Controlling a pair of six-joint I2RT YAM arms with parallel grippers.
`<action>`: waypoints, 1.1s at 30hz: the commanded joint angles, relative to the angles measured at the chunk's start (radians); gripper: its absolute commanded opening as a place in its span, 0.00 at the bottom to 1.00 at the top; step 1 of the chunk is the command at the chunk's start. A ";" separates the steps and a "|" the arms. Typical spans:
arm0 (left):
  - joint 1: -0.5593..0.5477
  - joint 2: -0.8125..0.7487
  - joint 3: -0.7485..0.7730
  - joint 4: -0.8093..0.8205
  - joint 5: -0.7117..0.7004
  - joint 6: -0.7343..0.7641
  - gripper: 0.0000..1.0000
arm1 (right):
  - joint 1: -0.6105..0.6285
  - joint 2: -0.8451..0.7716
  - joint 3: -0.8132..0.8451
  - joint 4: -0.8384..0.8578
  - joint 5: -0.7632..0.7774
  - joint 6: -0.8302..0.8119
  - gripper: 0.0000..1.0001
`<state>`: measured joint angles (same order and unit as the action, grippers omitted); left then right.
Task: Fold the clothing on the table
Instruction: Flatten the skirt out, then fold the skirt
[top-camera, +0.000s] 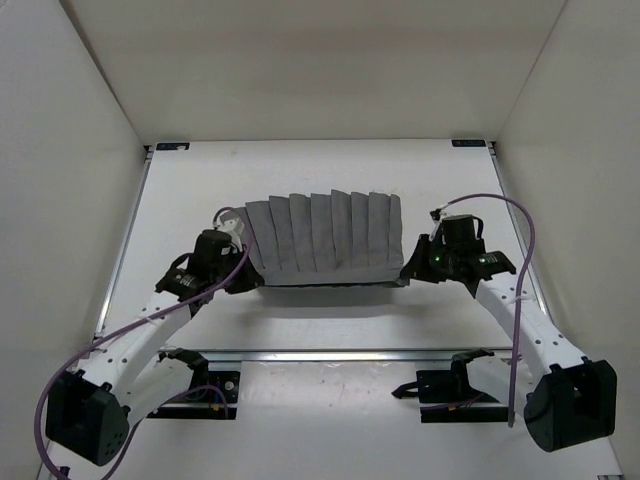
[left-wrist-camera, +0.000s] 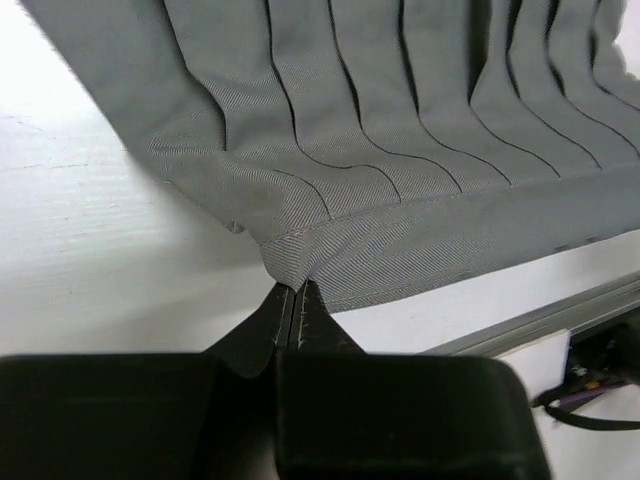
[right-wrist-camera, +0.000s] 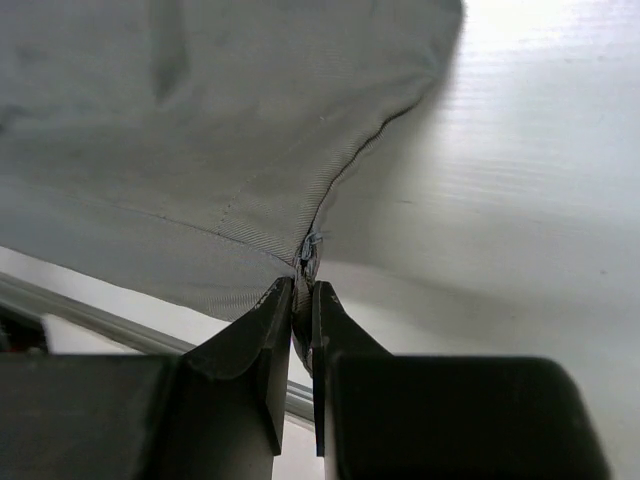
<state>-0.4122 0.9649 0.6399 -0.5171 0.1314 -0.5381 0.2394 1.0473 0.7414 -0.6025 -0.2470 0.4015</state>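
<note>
The clothing (top-camera: 322, 238) is a mid-grey pleated skirt-like piece, held up off the white table (top-camera: 320, 165) between the two arms, its near edge sagging slightly and casting a shadow below. My left gripper (top-camera: 243, 268) is shut on its near left corner; the left wrist view shows the hem of the clothing (left-wrist-camera: 420, 130) pinched at my left gripper (left-wrist-camera: 292, 290). My right gripper (top-camera: 408, 268) is shut on the near right corner; in the right wrist view a seam of the clothing (right-wrist-camera: 200, 150) runs into my right gripper (right-wrist-camera: 303, 290).
A metal rail (top-camera: 330, 353) crosses the table near the arm bases. White walls (top-camera: 60, 170) stand left, right and behind. Purple cables (top-camera: 520, 290) loop off both arms.
</note>
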 joint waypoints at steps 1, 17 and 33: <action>0.047 -0.037 0.030 -0.003 -0.018 -0.048 0.00 | -0.042 -0.015 0.025 0.062 -0.028 0.054 0.00; 0.061 0.810 1.491 -0.201 -0.263 0.289 0.00 | -0.124 0.738 1.483 -0.151 0.160 -0.161 0.00; -0.117 -0.010 0.289 -0.227 -0.195 0.017 0.00 | 0.245 -0.130 0.186 -0.190 0.257 0.080 0.00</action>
<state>-0.5056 1.0958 1.0386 -0.6380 -0.0967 -0.3985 0.4030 1.0767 0.9905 -0.7086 -0.0193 0.3428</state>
